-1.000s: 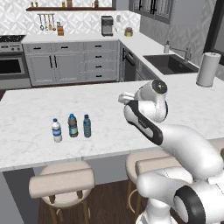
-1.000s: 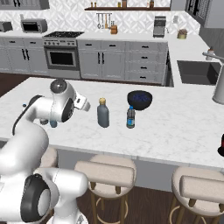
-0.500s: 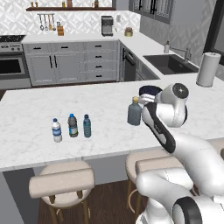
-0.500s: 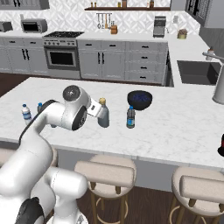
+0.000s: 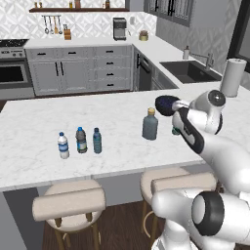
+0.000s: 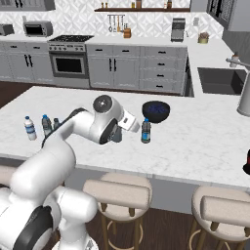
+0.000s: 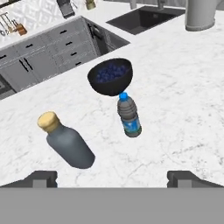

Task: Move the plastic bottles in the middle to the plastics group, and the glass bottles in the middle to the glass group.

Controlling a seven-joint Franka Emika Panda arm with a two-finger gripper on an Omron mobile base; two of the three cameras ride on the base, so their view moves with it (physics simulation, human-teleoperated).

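Note:
In the hand view my gripper (image 7: 113, 178) is open and empty, its fingertips (image 7: 41, 178) wide apart above the counter. Ahead of it stand the broad grey-blue glass bottle (image 7: 70, 142) with a tan stopper and a dark plastic bottle (image 7: 128, 116) with a blue label band. From the left base view the glass bottle (image 5: 150, 124) stands mid-counter beside my forearm. My arm partly hides it in the right base view, with the dark bottle (image 6: 145, 131) just right of my hand. The plastics group (image 5: 72, 142) stands at the left, with a translucent blue bottle (image 5: 97, 140) beside it. The glass group is out of view.
A dark bowl of blue berries (image 7: 110, 76) sits just beyond the dark bottle. A paper towel roll (image 5: 231, 77) stands near the sink (image 5: 190, 71). Something dark (image 6: 246, 163) is cut off at the counter's right edge. Stools stand under the counter's front edge.
My arm has swung to the right, from near the left bottles toward the middle of the counter. The gripper has stayed open, and no bottle has moved.

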